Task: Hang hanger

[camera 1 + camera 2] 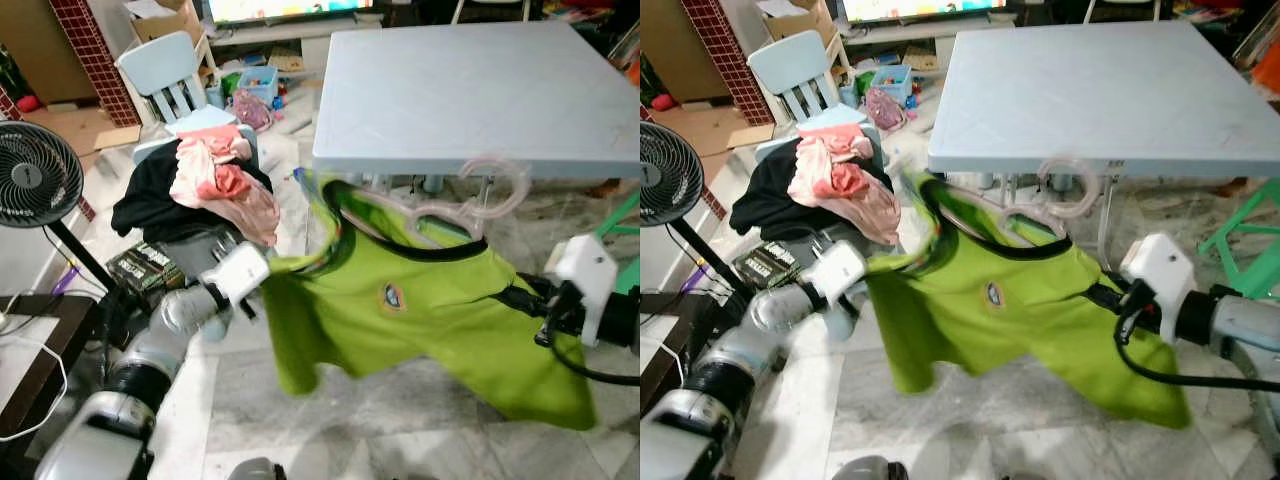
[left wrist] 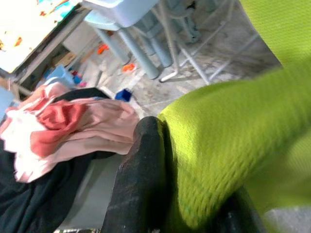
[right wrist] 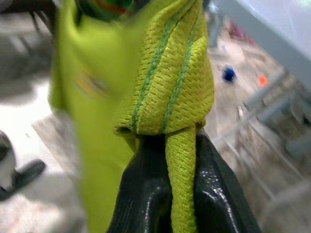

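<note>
Left gripper (image 2: 194, 204) and right gripper (image 3: 182, 194) each pinch a sleeve of the green shirt (image 1: 420, 310), stretched between them in the air, near the pale blue table (image 1: 450, 90). A pink hanger (image 1: 470, 200) sits in the shirt's collar, below the table's near edge.

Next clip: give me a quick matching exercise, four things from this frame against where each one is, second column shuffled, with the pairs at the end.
Things:
1. green shirt
2. pink hanger
3. pile of clothes
4. black fan

Places:
A. on the small chair by the table's left corner
B. at the far left, on a stand
C. held stretched between the left gripper and right gripper
D. in the shirt's neck, its hook up at the table edge

Pairs: 1-C, 2-D, 3-A, 4-B
</note>
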`<state>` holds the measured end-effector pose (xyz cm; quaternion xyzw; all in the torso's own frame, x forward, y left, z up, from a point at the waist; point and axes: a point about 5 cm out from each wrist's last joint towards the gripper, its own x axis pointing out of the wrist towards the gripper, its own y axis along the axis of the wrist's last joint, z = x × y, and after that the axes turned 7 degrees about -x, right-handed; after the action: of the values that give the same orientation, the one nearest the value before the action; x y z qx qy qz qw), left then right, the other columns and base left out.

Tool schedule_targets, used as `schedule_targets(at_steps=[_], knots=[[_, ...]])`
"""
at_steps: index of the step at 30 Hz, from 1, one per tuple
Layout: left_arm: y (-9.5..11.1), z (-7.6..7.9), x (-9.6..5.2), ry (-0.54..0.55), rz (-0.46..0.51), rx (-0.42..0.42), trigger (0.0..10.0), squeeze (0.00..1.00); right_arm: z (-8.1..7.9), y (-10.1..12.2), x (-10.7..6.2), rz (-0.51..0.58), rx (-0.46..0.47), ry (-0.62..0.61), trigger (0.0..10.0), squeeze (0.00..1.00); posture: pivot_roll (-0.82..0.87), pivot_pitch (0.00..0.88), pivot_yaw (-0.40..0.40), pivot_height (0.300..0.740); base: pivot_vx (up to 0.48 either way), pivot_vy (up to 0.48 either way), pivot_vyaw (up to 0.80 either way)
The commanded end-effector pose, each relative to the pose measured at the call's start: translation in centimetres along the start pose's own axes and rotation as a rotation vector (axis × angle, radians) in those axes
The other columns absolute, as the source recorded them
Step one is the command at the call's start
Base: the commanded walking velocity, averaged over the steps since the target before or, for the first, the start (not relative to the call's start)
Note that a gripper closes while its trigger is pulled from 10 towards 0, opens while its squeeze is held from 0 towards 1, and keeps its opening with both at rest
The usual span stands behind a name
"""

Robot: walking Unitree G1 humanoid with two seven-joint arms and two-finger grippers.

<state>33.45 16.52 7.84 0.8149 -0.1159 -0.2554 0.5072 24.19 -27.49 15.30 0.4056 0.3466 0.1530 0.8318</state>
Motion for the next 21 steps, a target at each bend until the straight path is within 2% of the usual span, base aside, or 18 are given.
schedule_targets(at_steps=[1,3,4,5,6,8,9,11,12,13,15,18,21], knots=[[-0.4,-0.4,0.0,0.016,-0.025,-0.027,10.0,1.0,1.0,0.9,0.4,0.016,-0.043,-0.094,10.0,0.0,-0.13,0.0,0.087,0.74,0.0,0.0,0.0],[-0.5,-0.2,0.1,0.008,-0.033,-0.033,10.0,1.0,1.1,0.7,0.5,0.006,-0.04,-0.126,10.0,0.0,-0.13,0.0,0.087,0.74,0.0,0.0,0.0],[-0.8,0.0,0.2,-0.002,-0.046,-0.039,10.0,1.0,1.1,0.5,0.7,-0.007,-0.059,-0.149,10.0,0.0,-0.13,0.0,0.086,0.74,0.0,0.0,0.0],[-1.8,1.0,0.2,-0.028,-0.099,-0.04,10.0,1.0,0.8,0.0,1.3,-0.034,-0.07,-0.205,10.0,0.0,-0.13,0.0,0.086,0.74,0.0,0.0,0.0],[-1.8,1.0,0.2,-0.028,-0.099,-0.04,10.0,1.0,0.8,0.0,1.3,-0.034,-0.07,-0.205,10.0,0.0,-0.13,0.0,0.086,0.74,0.0,0.0,0.0],[-2.6,1.8,0.0,0.001,-0.116,-0.092,10.0,1.0,-0.2,-0.4,1.7,-0.055,-0.03,-0.268,10.0,0.0,-0.14,0.0,0.078,0.74,0.0,0.0,0.0],[-2.6,1.8,0.0,0.001,-0.116,-0.092,10.0,1.0,-0.2,-0.4,1.7,-0.055,-0.03,-0.268,10.0,0.0,-0.14,0.0,0.078,0.74,0.0,0.0,0.0],[-2.6,1.9,0.0,0.041,-0.1,-0.092,10.0,1.0,-0.9,-0.7,2.1,-0.054,0.041,-0.312,10.0,0.0,-0.14,0.0,0.073,0.74,0.0,0.0,0.0],[-2.6,1.9,0.0,0.041,-0.1,-0.092,10.0,1.0,-0.9,-0.7,2.1,-0.054,0.041,-0.312,10.0,0.0,-0.14,0.0,0.073,0.74,0.0,0.0,0.0],[-2.5,1.8,-0.1,0.088,-0.079,-0.114,10.0,1.0,-1.7,-1.0,2.5,-0.05,0.114,-0.357,10.0,0.0,-0.14,0.0,0.072,0.74,0.0,0.0,0.0],[-2.4,1.8,-0.1,0.109,-0.061,-0.13,10.0,1.0,-2.2,-1.1,2.7,-0.052,0.129,-0.367,10.0,0.0,-0.14,0.0,0.072,0.74,0.0,0.0,0.0],[-1.7,2.7,-0.2,0.108,0.032,-0.218,10.0,1.0,-3.9,-1.6,3.6,-0.05,0.18,-0.388,10.0,0.0,-0.13,0.0,0.088,0.74,0.0,0.0,0.0],[-1.3,3.2,-0.2,0.113,0.066,-0.243,10.0,1.0,-4.4,-1.5,3.9,-0.045,0.203,-0.375,10.0,0.0,-0.12,0.0,0.097,0.74,0.0,0.0,0.0]])
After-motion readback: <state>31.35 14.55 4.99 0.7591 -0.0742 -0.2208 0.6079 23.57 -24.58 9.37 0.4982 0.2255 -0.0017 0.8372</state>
